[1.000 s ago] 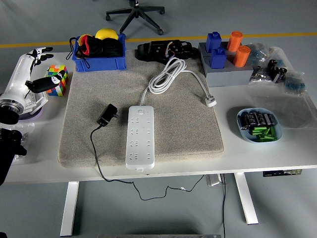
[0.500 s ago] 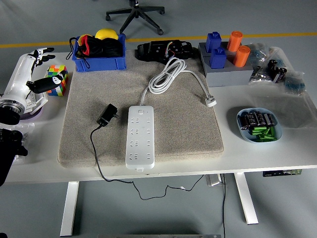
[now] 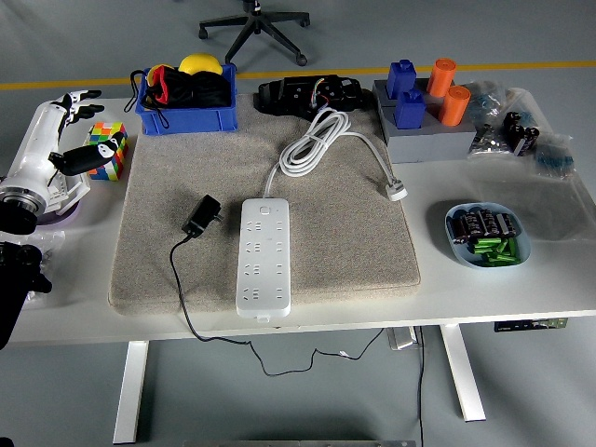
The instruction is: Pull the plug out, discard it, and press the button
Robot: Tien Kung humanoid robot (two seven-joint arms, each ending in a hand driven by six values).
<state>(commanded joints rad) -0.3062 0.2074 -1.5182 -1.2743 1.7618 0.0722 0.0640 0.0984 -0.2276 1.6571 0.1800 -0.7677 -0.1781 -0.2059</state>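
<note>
The plug [image 3: 201, 215] lies loose on the mat [image 3: 345, 242], just left of the strip [image 3: 264, 256] and apart from it, its black cord [image 3: 177, 279] trailing over the counter's [image 3: 503, 289] near edge. All sockets on the strip look empty. The strip's button [image 3: 265, 210] sits at its far end. The left hand [image 3: 19, 284] shows plainly at the left, beside the coloured cube; its fingers are apart.
</note>
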